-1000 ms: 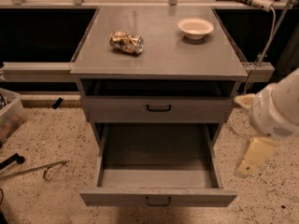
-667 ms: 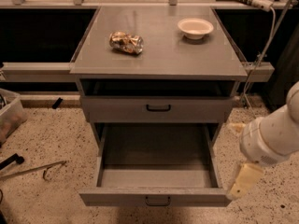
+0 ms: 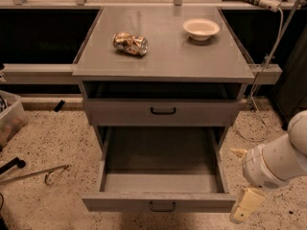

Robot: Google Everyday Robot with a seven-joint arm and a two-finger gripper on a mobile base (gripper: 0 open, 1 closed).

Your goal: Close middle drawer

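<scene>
The middle drawer [image 3: 160, 201] is a wide grey metal box pulled far out toward me, empty inside, with a small black bar handle [image 3: 162, 206] on its flat front. Above it the top drawer [image 3: 162, 112] is closed under the tabletop. My gripper [image 3: 236, 186] is at the lower right, just outside the open drawer's right front corner, on a white arm [image 3: 278, 162]. Its cream fingers [image 3: 245, 204] stand apart and hold nothing.
A crushed can [image 3: 129, 43] and a white bowl [image 3: 201, 28] sit on the grey tabletop [image 3: 163, 61]. A plastic bin [image 3: 9, 121] and a metal tool [image 3: 33, 174] are on the speckled floor at left. A cable [image 3: 259, 114] hangs at right.
My arm and gripper have moved down and to the left, closer to the open drawer's right front corner. The drawer has not moved.
</scene>
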